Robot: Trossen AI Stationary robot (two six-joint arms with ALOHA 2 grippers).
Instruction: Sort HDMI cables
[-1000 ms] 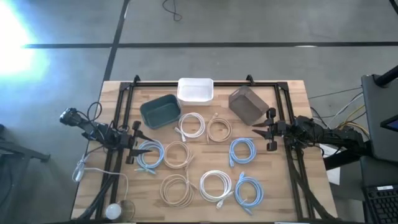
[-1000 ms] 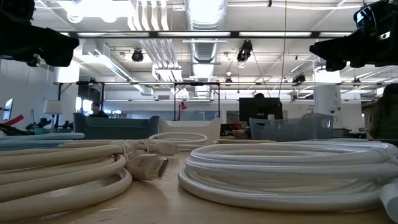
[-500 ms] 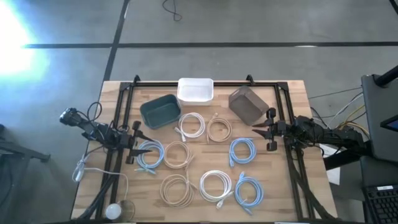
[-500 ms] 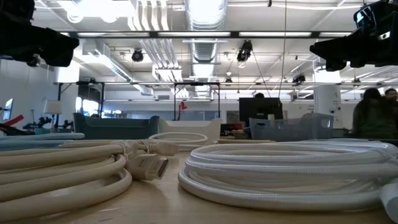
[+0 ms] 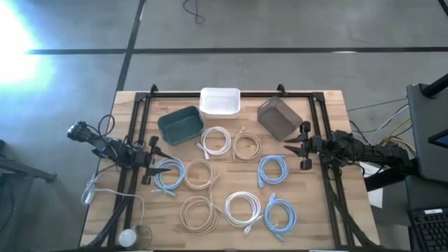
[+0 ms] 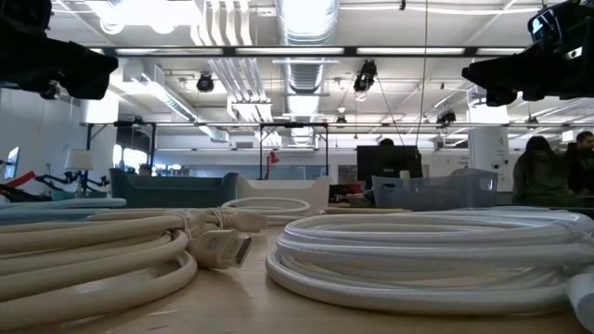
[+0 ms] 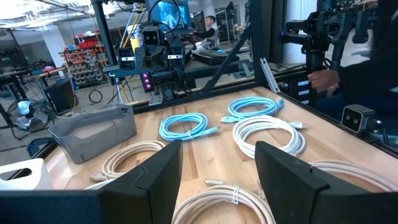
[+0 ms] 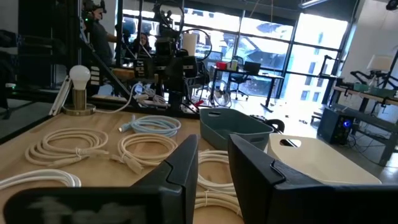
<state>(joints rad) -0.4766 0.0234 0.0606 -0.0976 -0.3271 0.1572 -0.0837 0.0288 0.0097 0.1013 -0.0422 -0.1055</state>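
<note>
HDMI cables: eight coils lie flat on the wooden bench [image 5: 329,112], none held.
- Far row, mid-bench: white coil [image 5: 215,142] beside tan coil [image 5: 246,147].
- Middle row: light blue coil [image 5: 169,174] near the left edge, tan coil [image 5: 199,174] touching it, light blue coil [image 5: 272,169] toward the right edge.
- Near row: tan coil [image 5: 199,213], white coil [image 5: 244,208], light blue coil [image 5: 280,215], the last two touching.

Bins along the far edge: teal bin [image 5: 180,125] at left, white bin [image 5: 220,102] in the middle, grey bin [image 5: 278,117] at right, all tilted differently, all apart from the coils.

Left tool [image 5: 153,160]: at the left edge, just beside the left light blue coil, fingers [image 7: 147,180] about half open, holding nothing.

Right tool [image 5: 302,147]: near the right edge, between the grey bin and the right light blue coil, fingers [image 8: 180,165] narrowly parted, nothing between them.

White cord [image 5: 94,192] leading to a lamp with a round bulb: on the bench at the near left corner.

People [image 6: 548,172] stand in the room beyond the bench.
</note>
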